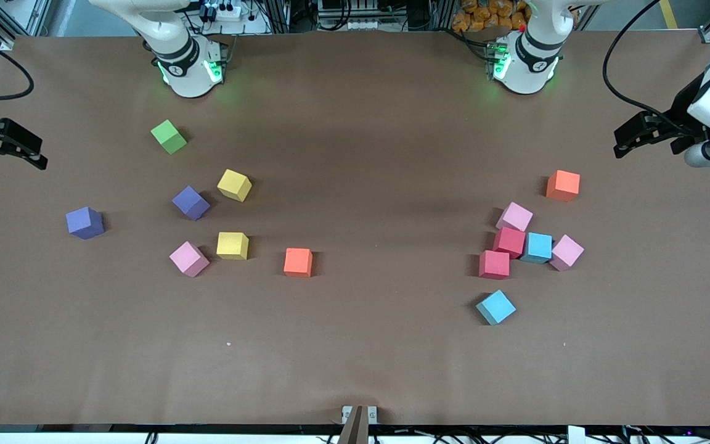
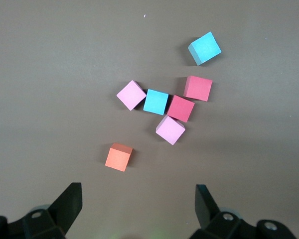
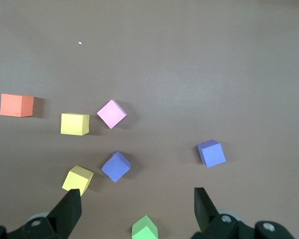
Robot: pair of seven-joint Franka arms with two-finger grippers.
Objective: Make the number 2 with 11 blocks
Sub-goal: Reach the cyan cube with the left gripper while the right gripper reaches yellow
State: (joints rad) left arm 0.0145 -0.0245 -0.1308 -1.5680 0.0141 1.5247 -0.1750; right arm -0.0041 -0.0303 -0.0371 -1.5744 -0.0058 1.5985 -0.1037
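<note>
Fourteen blocks (image 1: 298, 262) lie scattered in two groups on my counter (image 1: 355, 370), no digit formed. Left wrist: left pincer (image 2: 138, 205) spread apart above seven blocks. Right wrist: right pincer (image 3: 137, 206) spread apart above seven.

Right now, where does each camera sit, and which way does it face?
Front view: high, facing both arms' bases; the open left gripper and open right gripper at the table's ends.
Left wrist view: looks down past the left gripper onto a matte orange cube, also in front view.
Right wrist view: looks down past the right gripper onto a lime-green cube.
</note>
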